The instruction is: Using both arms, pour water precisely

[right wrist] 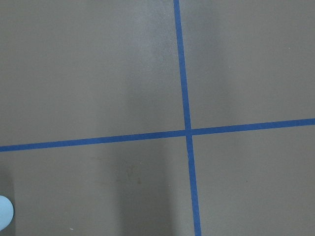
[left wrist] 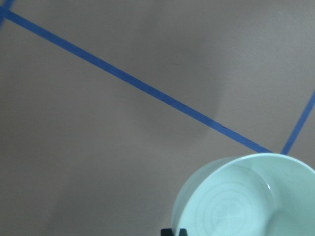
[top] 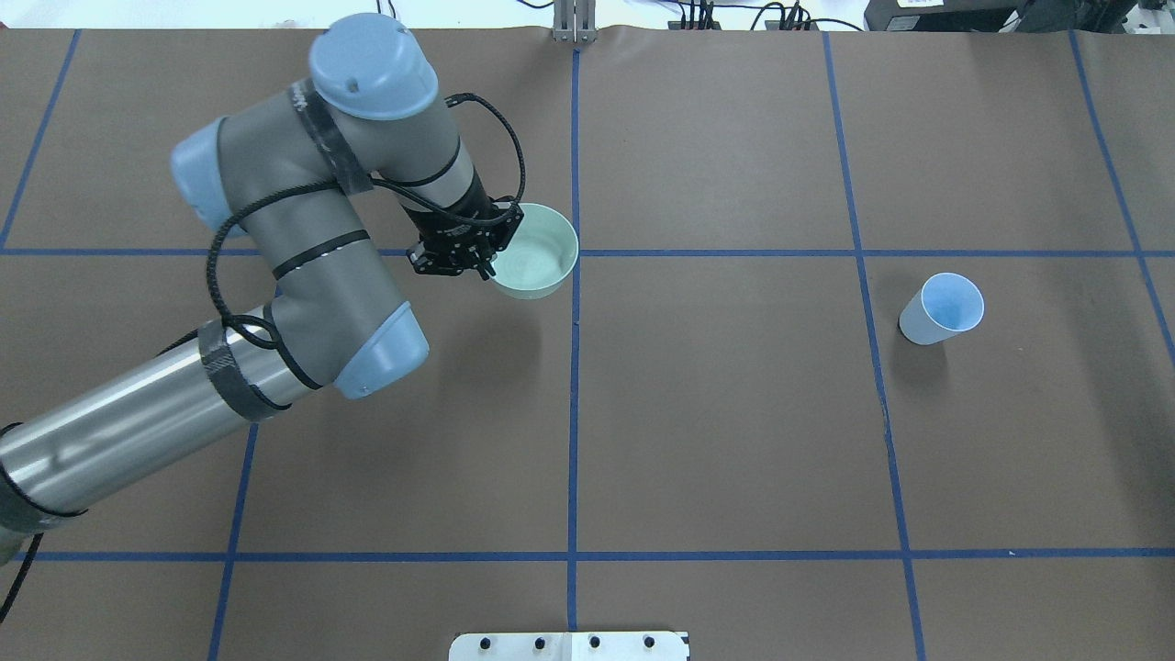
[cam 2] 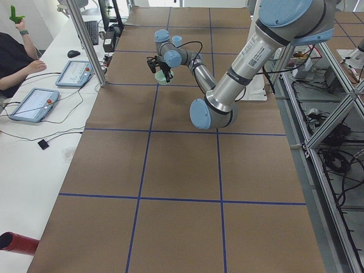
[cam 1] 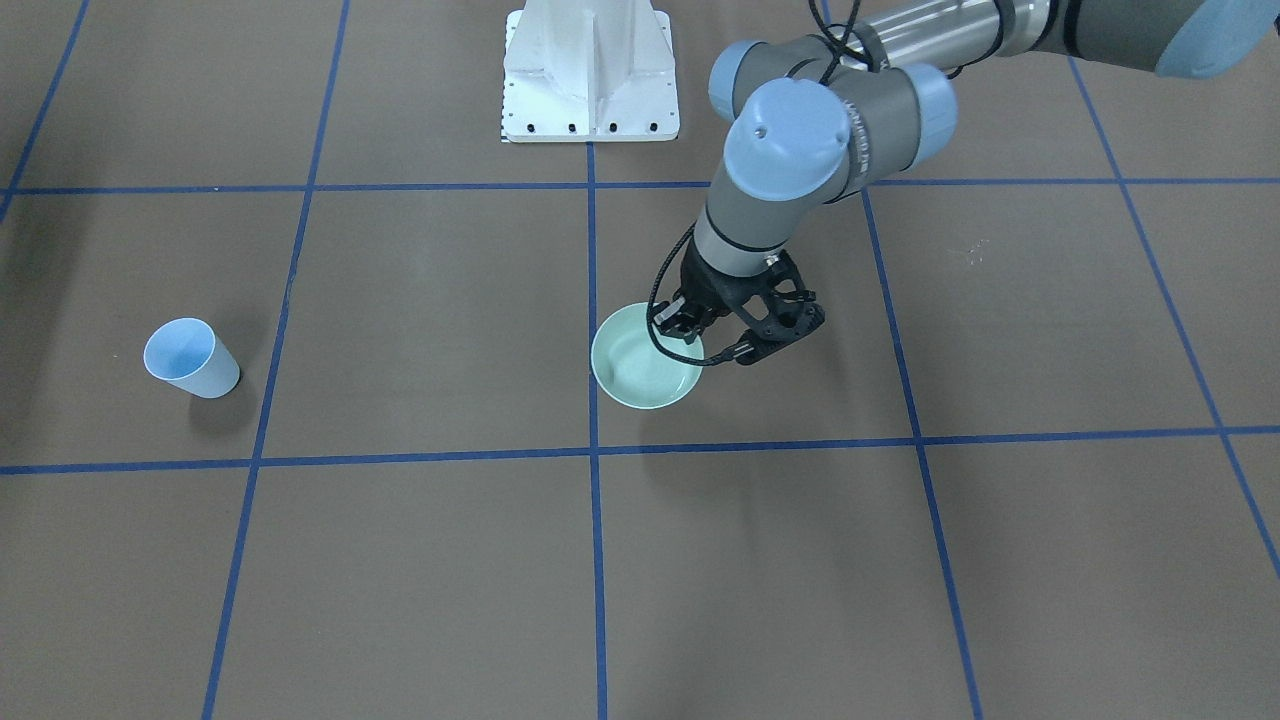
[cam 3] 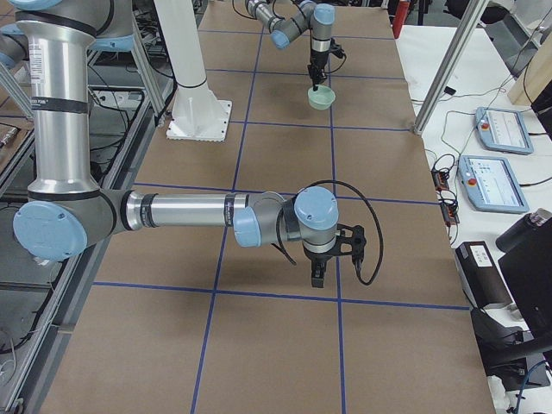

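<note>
- Fingers (cam 1: 686,326) of our left gripper (cam 1: 706,346) clamp the rim of the green bowl (cam 1: 640,378).
- We see no water, only faint rings inside that bowl.
- Right gripper (cam 3: 316,279), well away from the bowl: open, holding nothing.

Table covering (cam 1: 420,300): we record brown paper, matt and faintly grained, crossed by blue tape lines (cam 1: 598,560).
Bowl (cam 1: 625,345), centre of frame: pale green, smooth, glossy; ceramic or plastic, we cannot tell.
Cup (cam 1: 195,360), left side: pale blue, matt.
Left arm (top: 303,275): brushed bright metal tube, matt grey housings, smooth pale blue plastic caps (top: 372,64).
Left gripper (top: 479,269): black matt plastic.
Pedestal (cam 1: 590,70), top centre: white painted metal, slight sheen.
</note>
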